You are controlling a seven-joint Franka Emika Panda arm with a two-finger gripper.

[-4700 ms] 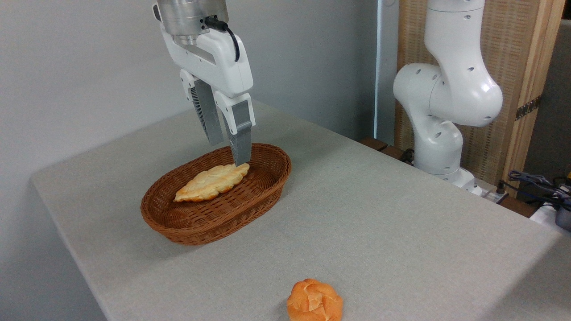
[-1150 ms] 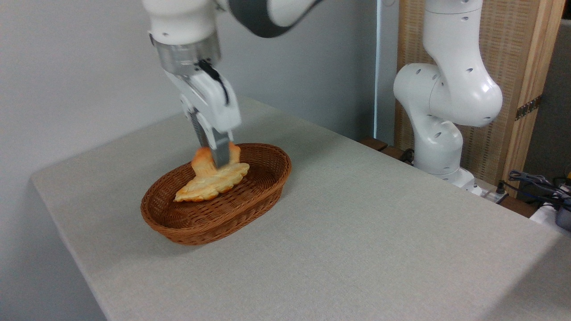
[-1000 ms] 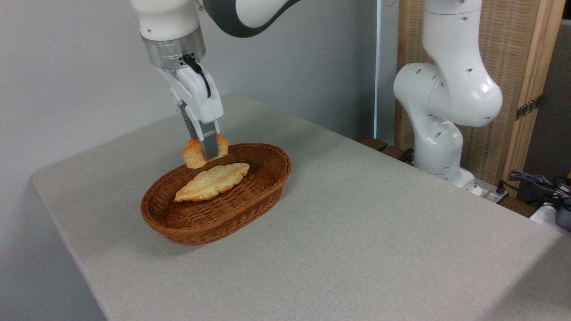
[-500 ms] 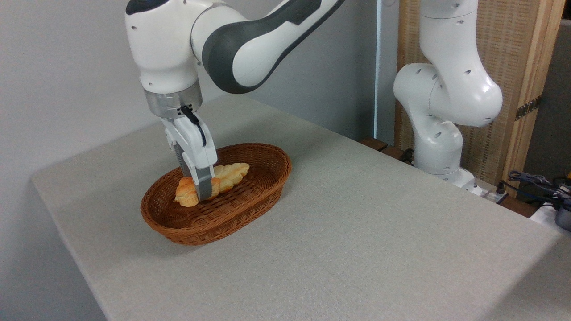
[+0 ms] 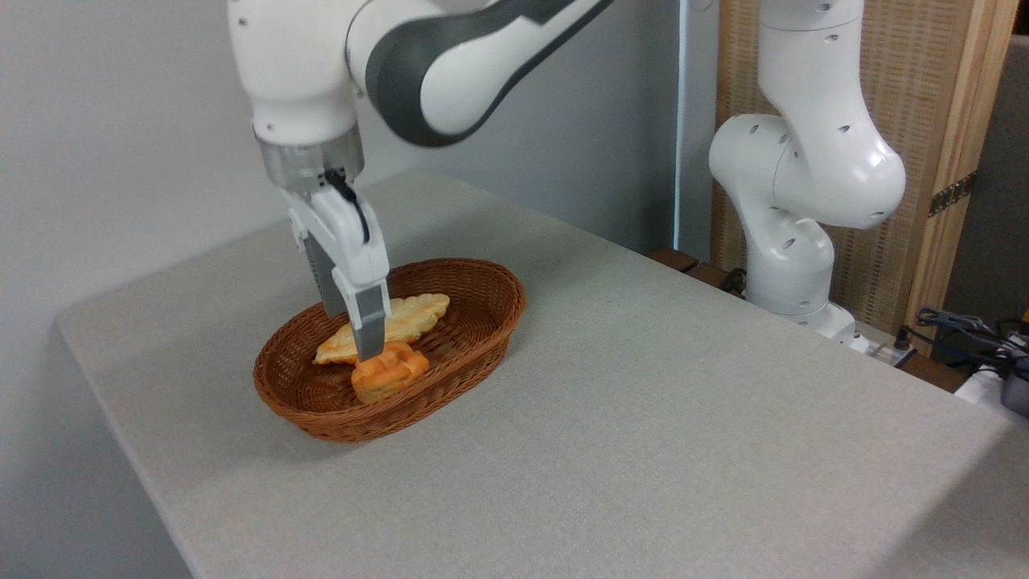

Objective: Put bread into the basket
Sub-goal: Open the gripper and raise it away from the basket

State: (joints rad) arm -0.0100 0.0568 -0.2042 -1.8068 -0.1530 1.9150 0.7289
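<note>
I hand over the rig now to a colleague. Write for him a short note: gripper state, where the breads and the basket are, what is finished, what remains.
Gripper: open, fingers apart, tips above the basket, right above the roll; it holds nothing.
Small round orange-brown knotted roll: lying in the oval brown woven wicker basket, in its near part, against the paler leaf-shaped flat loaf, which lies in the basket as well.
Grey table: no bread outside the basket.
Done: the roll is in the basket and released.
Left: lift the gripper straight up, away from the basket, without dragging either bread.
</note>
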